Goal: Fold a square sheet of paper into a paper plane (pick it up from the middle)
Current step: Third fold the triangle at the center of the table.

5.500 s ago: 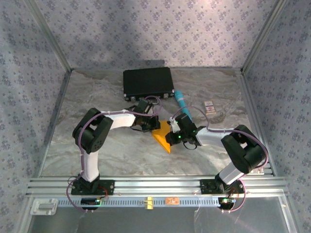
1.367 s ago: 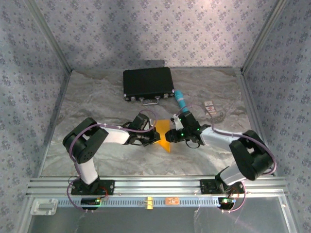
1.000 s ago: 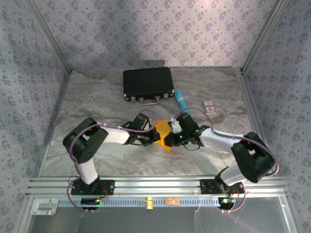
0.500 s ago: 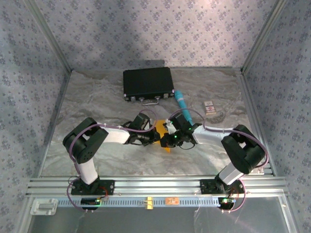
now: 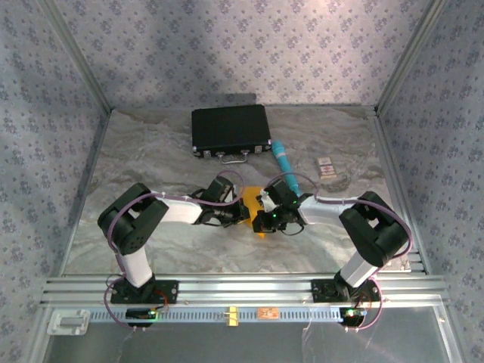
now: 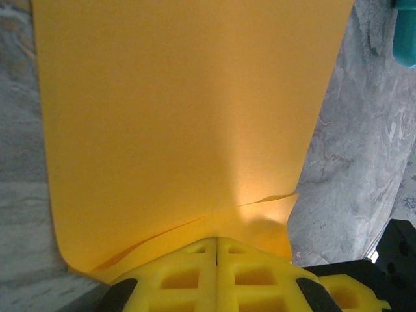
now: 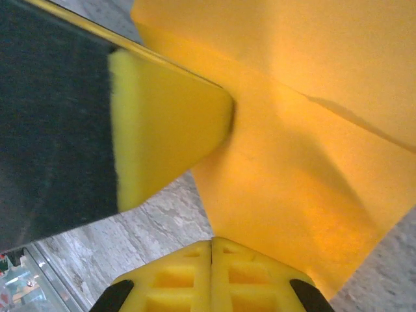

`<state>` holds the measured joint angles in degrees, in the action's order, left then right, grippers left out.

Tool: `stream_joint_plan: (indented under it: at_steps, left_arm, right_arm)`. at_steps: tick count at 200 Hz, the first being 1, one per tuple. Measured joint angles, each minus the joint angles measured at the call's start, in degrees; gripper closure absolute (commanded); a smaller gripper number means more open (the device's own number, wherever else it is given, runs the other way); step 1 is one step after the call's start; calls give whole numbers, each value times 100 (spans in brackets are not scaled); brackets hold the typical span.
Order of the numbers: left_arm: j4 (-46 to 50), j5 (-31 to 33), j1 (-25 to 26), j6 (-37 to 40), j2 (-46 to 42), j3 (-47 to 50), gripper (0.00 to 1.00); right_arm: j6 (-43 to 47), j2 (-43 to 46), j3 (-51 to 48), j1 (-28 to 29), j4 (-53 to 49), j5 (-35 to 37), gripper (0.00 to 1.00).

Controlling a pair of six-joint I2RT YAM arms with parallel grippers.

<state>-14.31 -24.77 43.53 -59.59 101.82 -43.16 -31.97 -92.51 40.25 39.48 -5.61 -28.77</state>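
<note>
The square sheet of paper (image 5: 254,202) is orange-yellow and folded, lying on the marbled table between the two grippers. It spreads across the left wrist view (image 6: 188,110), with a loose upper layer lifting near the fingertips. My left gripper (image 5: 237,215) (image 6: 216,242) is shut, its tips against the paper's near edge. My right gripper (image 5: 265,217) (image 7: 211,244) is shut too, its tips at the edge of the paper (image 7: 305,149). In the right wrist view the left gripper's yellow pad (image 7: 162,130) touches the sheet. Whether either gripper pinches the paper is unclear.
A black case (image 5: 231,129) lies at the back of the table. A teal pen-like tube (image 5: 283,158) (image 6: 406,36) lies just behind the right gripper. A small card (image 5: 326,166) sits to its right. Metal frame rails and patterned walls bound the table.
The right gripper has moved slightly toward the front of the table, still over the paper beside the left gripper. The left arm has moved toward the front too.
</note>
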Motion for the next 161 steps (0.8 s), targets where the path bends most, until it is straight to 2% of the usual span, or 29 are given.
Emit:
stream_joint_plan:
  at_steps: [96, 161]
  left_arm:
    - [70, 13, 4, 20, 0, -31, 100]
    - [83, 15, 4, 28, 0, -37, 100]
  right_arm:
    - [35, 487, -184, -52, 85, -170, 97]
    - [83, 81, -267, -52, 219, -267, 96]
